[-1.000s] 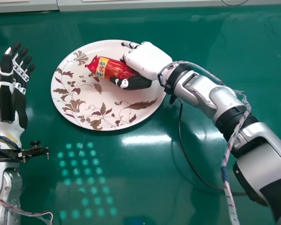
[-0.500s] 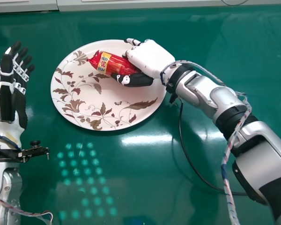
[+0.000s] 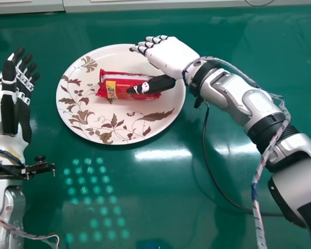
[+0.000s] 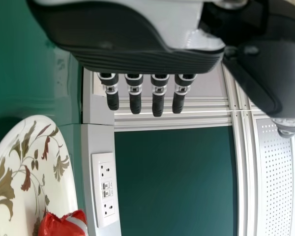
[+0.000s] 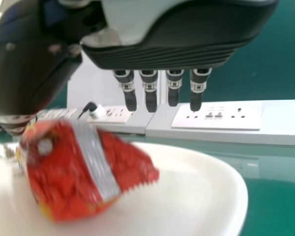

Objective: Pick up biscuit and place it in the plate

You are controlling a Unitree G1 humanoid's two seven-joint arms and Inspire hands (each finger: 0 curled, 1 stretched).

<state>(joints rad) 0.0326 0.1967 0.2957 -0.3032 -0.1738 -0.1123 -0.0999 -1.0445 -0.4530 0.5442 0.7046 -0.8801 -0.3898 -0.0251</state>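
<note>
Releasing looks like the step in hand. Right wrist view: the white-and-black right hand [image 5: 162,54] has straight fingers, apart from the red foil biscuit packet [image 5: 76,172]; can't tell if its thumb [image 5: 34,69] touches. Lift that thumb clear before backing off, or it may drag the packet. Left wrist view: matching left hand [image 4: 137,59] idle, fingers straight. Head view: packet lies within the rim of the round white leaf-print plate [image 3: 168,116]; retreat slowly. Versus the earlier frames: right fingers uncurled, packet turned straighter across the plate.
</note>
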